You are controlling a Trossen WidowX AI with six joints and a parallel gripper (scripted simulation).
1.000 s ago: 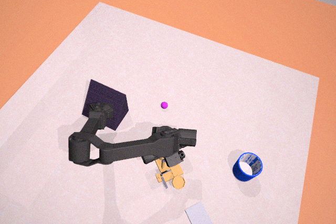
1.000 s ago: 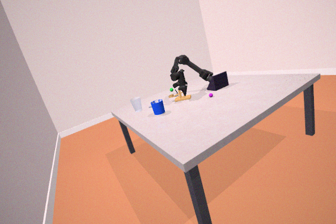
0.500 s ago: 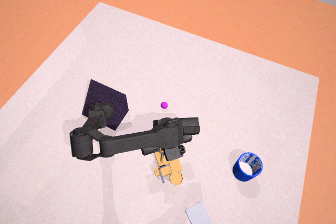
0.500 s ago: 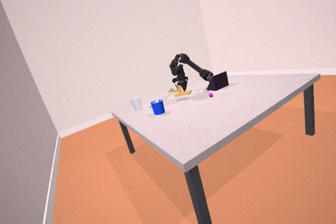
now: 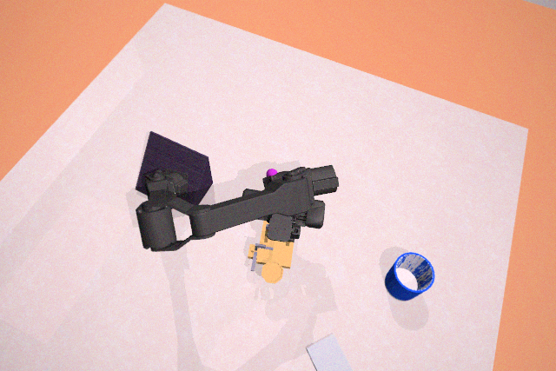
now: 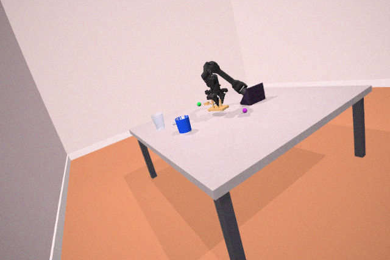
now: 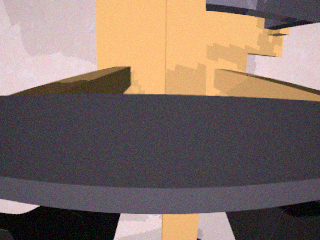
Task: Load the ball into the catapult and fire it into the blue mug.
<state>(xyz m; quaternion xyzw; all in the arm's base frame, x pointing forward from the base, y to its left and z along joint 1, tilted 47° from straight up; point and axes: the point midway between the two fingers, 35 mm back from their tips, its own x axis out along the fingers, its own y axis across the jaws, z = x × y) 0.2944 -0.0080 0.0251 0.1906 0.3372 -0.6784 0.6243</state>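
The tan catapult (image 5: 281,254) (image 6: 218,108) is held a little above the table, with its shadow below it. My gripper (image 6: 217,102) is shut on the catapult; the arm hides the fingertips in the top view. In the wrist view, a dark grey crossbar (image 7: 160,142) spans the tan body (image 7: 132,35) and hides the exact contact. The blue mug (image 5: 394,287) (image 6: 183,125) stands upright, apart from the catapult. A purple ball (image 5: 271,172) (image 6: 244,110) lies on the table, and a green ball (image 6: 198,103) shows beyond the catapult.
A dark purple wedge block (image 5: 177,155) (image 6: 255,94) stands by the arm's base. A pale translucent cup (image 6: 158,121) stands near the blue mug in the exterior view. A pale flat panel (image 5: 329,353) shows at the bottom of the top view.
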